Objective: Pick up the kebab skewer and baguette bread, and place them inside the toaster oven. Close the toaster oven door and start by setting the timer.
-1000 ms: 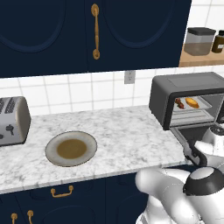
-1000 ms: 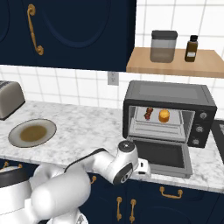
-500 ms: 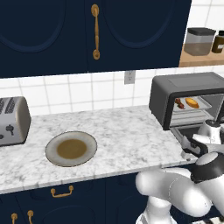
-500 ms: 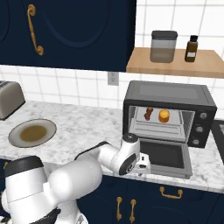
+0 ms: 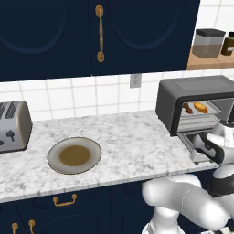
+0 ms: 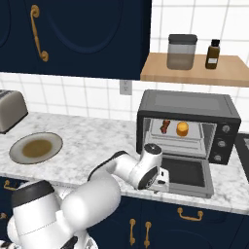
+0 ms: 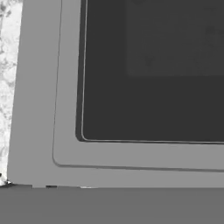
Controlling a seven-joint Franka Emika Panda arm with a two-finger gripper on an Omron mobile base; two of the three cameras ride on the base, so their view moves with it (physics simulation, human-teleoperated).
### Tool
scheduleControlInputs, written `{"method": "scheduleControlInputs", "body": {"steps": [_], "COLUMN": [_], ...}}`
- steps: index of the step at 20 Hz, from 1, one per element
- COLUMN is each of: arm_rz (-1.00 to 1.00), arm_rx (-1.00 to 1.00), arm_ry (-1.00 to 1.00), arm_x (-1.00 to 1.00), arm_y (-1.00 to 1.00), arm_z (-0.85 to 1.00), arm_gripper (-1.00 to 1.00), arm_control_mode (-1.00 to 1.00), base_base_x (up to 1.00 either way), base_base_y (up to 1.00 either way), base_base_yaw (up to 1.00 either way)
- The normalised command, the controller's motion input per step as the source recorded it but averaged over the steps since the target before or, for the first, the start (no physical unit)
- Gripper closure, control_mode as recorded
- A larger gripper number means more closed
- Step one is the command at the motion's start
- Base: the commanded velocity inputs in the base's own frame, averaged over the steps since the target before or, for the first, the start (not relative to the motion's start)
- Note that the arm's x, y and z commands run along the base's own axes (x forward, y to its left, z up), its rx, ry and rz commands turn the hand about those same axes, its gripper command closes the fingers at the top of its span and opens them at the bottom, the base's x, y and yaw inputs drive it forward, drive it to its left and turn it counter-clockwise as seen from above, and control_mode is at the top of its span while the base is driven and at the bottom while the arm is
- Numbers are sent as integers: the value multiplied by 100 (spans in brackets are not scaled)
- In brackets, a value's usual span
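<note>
Gripper (image 6: 163,182) beside lowered toaster oven door (image 6: 187,173)

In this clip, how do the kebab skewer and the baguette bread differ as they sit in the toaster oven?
The kebab skewer is dark red and brown; the baguette bread is golden-orange. In the right base view the skewer lies to the left, the bread to the right, with a gap between them. The skewer looks thin and long, the bread rounder. Both rest on the inner tray of the toaster oven, whose door is down.

No readable text, label, brand or number is showing on the toaster oven (image 6: 188,127), its knobs, the jars or the toaster.
</note>
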Motion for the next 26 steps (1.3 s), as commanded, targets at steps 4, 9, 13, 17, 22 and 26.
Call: {"method": "scheduleControlInputs", "body": {"steps": [4, 9, 13, 17, 22, 26], "arm_rz": [0, 0, 0, 0, -1, -1], "arm_rx": [-4, -5, -4, -9, -14, -15], "arm_ry": [-51, -48, -31, -26, -33, -34], "arm_x": [10, 40, 55, 44, 42, 62], "arm_y": [2, 1, 0, 0, 1, 17], "arm_z": [0, 3, 35, 70, 65, 42], "arm_gripper": [-100, -100, -100, -100, -100, -100], "arm_control_mode": [-100, -100, -100, -100, -100, -100], "base_base_x": [0, 0, 0, 0, 0, 0], "base_base_y": [0, 0, 0, 0, 0, 0], "base_base_yaw": [0, 0, 0, 0, 0, 0]}}
